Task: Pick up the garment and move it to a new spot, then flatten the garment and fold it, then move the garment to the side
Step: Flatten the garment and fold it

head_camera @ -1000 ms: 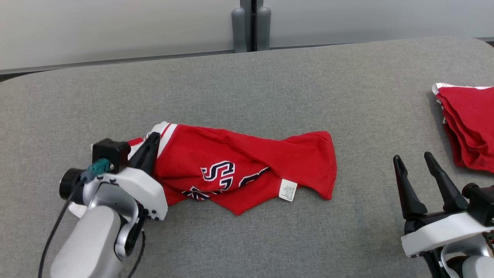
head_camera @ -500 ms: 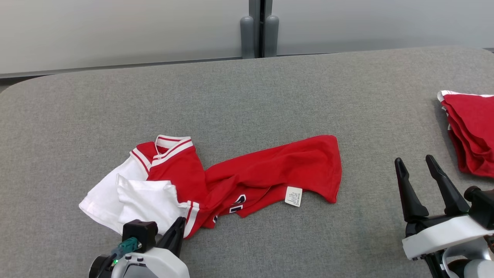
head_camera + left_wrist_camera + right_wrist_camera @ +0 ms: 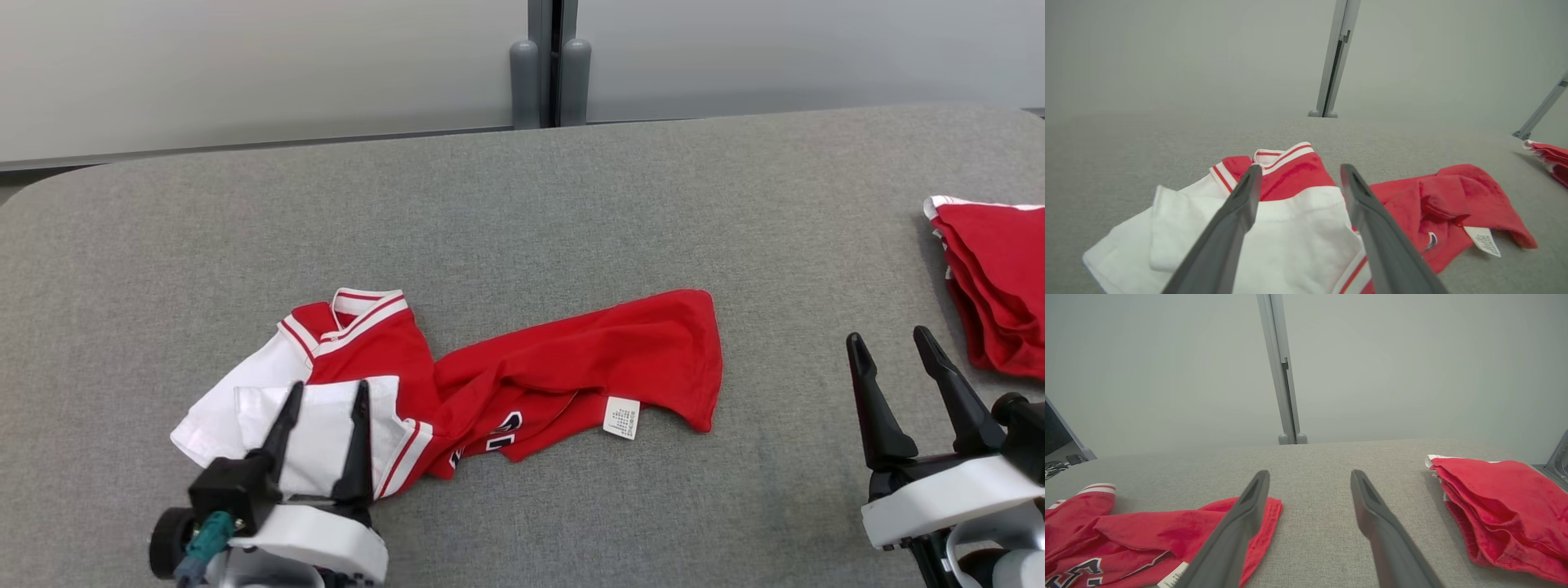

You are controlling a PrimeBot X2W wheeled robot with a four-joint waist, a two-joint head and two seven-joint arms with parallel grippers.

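On a grey fabric-covered table (image 3: 571,204), a red-and-white jersey (image 3: 571,359) lies crumpled left of centre. Its white sleeve (image 3: 229,400) is spread toward the robot's left and its red body is twisted off to the right, with a white care label (image 3: 622,417) showing at the near hem. The left gripper (image 3: 328,387) sits over the sleeve's near edge, fingers spread apart and holding nothing; the wrist view shows white cloth between them. The right gripper (image 3: 888,335) stands well apart at the table's right, fingers likewise spread and empty, near a stack of folded red garments (image 3: 996,278).
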